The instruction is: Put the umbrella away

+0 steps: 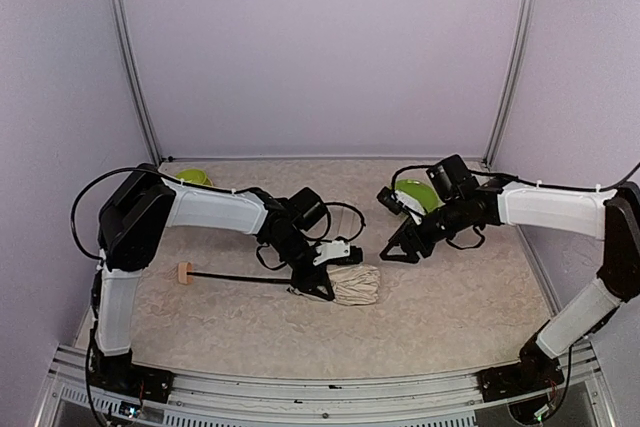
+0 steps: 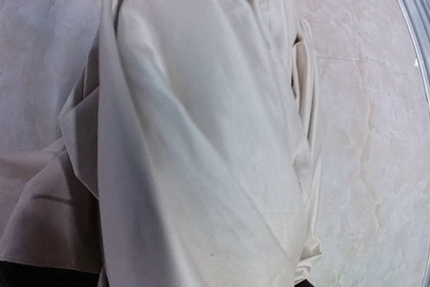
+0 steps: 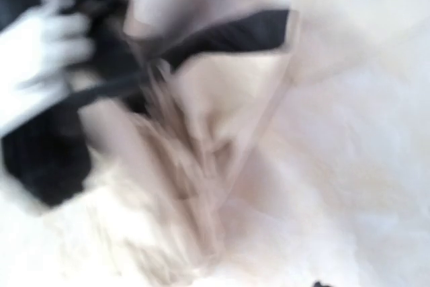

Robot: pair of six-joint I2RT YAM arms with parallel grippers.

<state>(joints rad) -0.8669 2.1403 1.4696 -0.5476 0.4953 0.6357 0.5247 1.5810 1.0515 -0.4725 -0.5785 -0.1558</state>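
The umbrella [image 1: 358,285] lies folded on the table, its cream canopy bunched to the right. Its thin black shaft [image 1: 240,278] runs left to the wooden knob handle [image 1: 185,273]. My left gripper [image 1: 312,285] is down on the canopy's left end, where the shaft enters it, with its fingers closed around the fabric. The cream fabric [image 2: 201,132] fills the left wrist view and hides the fingers. My right gripper [image 1: 398,250] hangs open, up and to the right of the canopy, with nothing in it. The right wrist view is blurred and shows the canopy [image 3: 201,119] with a black fold.
Two green dishes stand at the back, one behind the left arm [image 1: 192,177] and one behind the right arm [image 1: 420,193]. Purple walls close in the back and sides. The table surface [image 1: 450,317] is a beige stone pattern.
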